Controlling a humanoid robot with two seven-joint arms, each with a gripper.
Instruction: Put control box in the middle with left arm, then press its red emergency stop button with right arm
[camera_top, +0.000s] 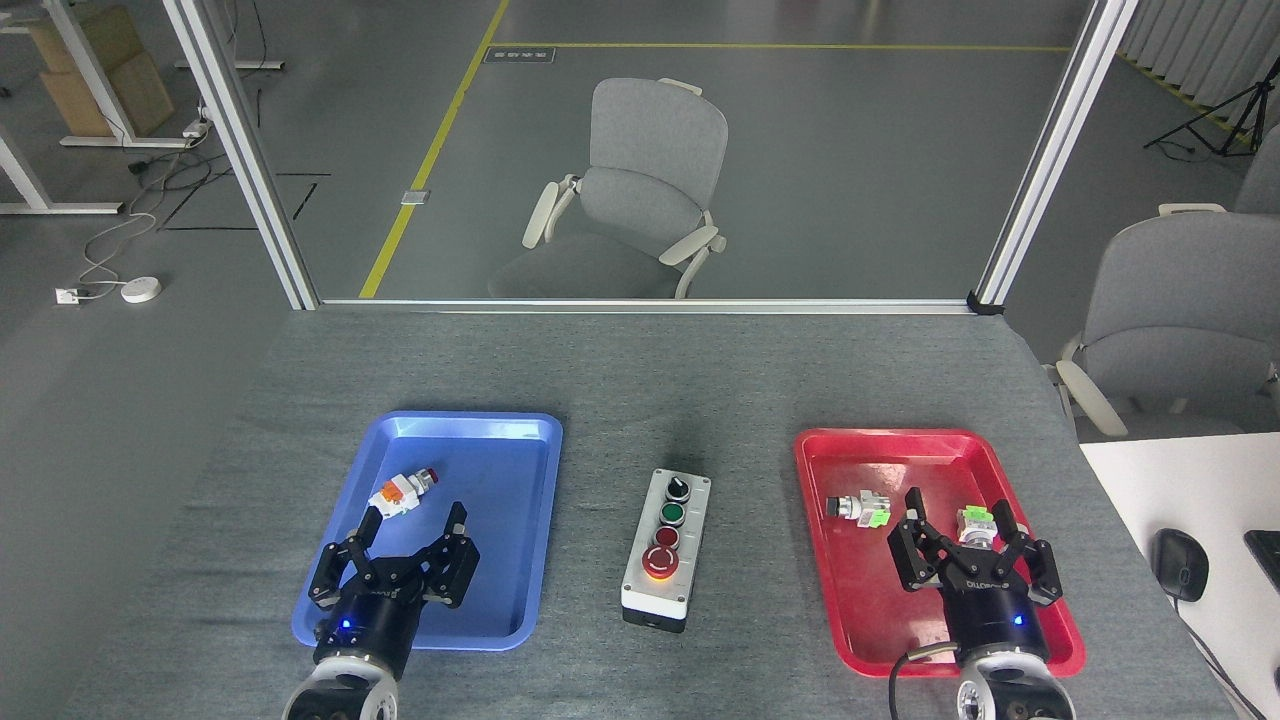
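While the control box (667, 548) already lies on the bare grey counter (640, 370) between the blue tray (520, 540) and the red tray (830, 560), neither arm is touching it. It rests lengthwise, black knob at the far end and the red emergency stop button (661, 564) at the near end, apart from both trays. That placement looks like the middle, so I judge the first part of the task done.

Over the near end of the blue tray hangs the left hand (408, 556), fingers spread wide and holding nothing; a small white-and-orange switch (401, 492) lies just beyond it in the tray. Over the red tray hangs the right hand (972, 548), also spread wide and empty, close to a green-tipped switch (976, 520), with another switch (858, 508) farther left.

Whether the big red button has been pressed cannot be told from this view; it shows no clear sign either way. If it has not, what is left is for the right arm to cross left to the box and push down on that button.
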